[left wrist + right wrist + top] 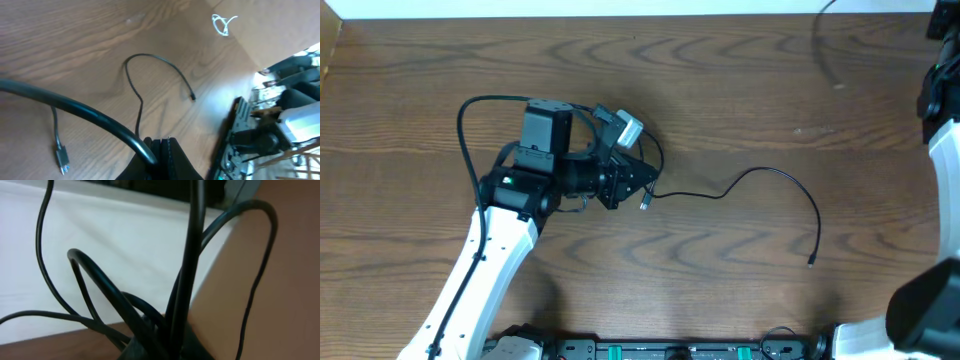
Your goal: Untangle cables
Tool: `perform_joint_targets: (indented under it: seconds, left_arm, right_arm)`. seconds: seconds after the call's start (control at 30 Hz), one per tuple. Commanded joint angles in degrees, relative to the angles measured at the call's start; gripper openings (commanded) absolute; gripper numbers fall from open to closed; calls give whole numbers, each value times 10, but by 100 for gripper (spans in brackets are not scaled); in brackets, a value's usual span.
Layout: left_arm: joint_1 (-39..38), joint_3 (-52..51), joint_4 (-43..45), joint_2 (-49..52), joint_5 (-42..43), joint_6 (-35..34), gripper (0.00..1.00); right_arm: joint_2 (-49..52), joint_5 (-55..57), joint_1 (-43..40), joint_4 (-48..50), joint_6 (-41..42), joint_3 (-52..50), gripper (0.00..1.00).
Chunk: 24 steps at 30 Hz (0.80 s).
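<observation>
A thin black cable (pixel 770 172) lies on the table, running from my left gripper (pixel 632 182) out to the right and ending near the front at a small plug. Its short end with a plug (pixel 646 203) lies beside the gripper. In the left wrist view the left gripper (pixel 162 146) is shut on this black cable (pixel 150 57), with the plug end (pixel 62 162) to its left. A small white cord (pixel 222 24) lies far off. In the right wrist view several black cables (pixel 192 255) rise in loops from my right gripper (pixel 167 347), which is closed around them.
The right arm (pixel 945 130) stands at the table's far right edge. A black cable (pixel 825 45) hangs at the back right. The table's back edge (pixel 620 12) meets a white wall. The robot base rail (pixel 670 350) runs along the front.
</observation>
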Motion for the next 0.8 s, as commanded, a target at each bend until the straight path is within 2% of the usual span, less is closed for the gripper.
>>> perform_joint_targets:
  seconds: [0.0, 0.2, 0.37, 0.57, 0.77]
  left_arm:
    - [-10, 3, 1, 5, -51, 10, 8]
    - [-12, 3, 1, 10, -88, -13, 8]
    - [-12, 3, 1, 17, -113, -24, 8]
    - [-12, 3, 6, 29, -113, -35, 8]
    - [-12, 3, 21, 36, -113, -57, 8]
  right_arm:
    - [66, 44, -24, 4, -98, 66, 1]
    - [213, 88, -69, 6, -219, 249, 1]
    - [317, 83, -108, 4, -223, 307, 1]
    - [435, 122, -137, -92, -123, 307, 3]
    - [480, 129, -146, -125, -44, 308, 6]
